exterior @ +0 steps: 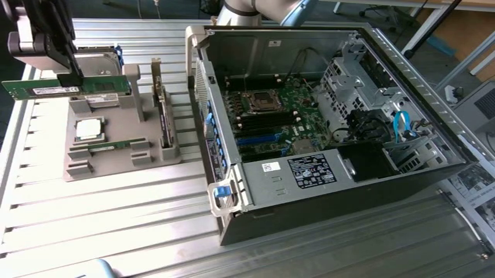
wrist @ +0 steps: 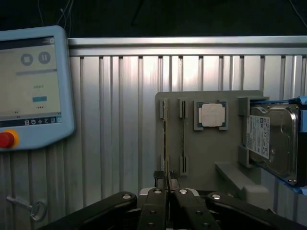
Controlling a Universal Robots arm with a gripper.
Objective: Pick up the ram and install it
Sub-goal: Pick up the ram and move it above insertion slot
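**Pincer clamped on ram, over the holder**

Jaws stood narrow, pinching the ram's long upper edge near its middle; stick was level, white sticker facing the exterior camera. It hung at the exterior view's left, over the holder's end farthest from the hard drive; whether it cleared the holder I could not tell. Wrist view: fingertips met on a thin edge-on strip, the ram, with the holder, square processor chip and hard drive beyond. Processor chip sat in its pocket on the holder. Open computer case lay well apart at the exterior view's right, motherboard exposed. Touch panel with red button lay on the slatted table beside the holder
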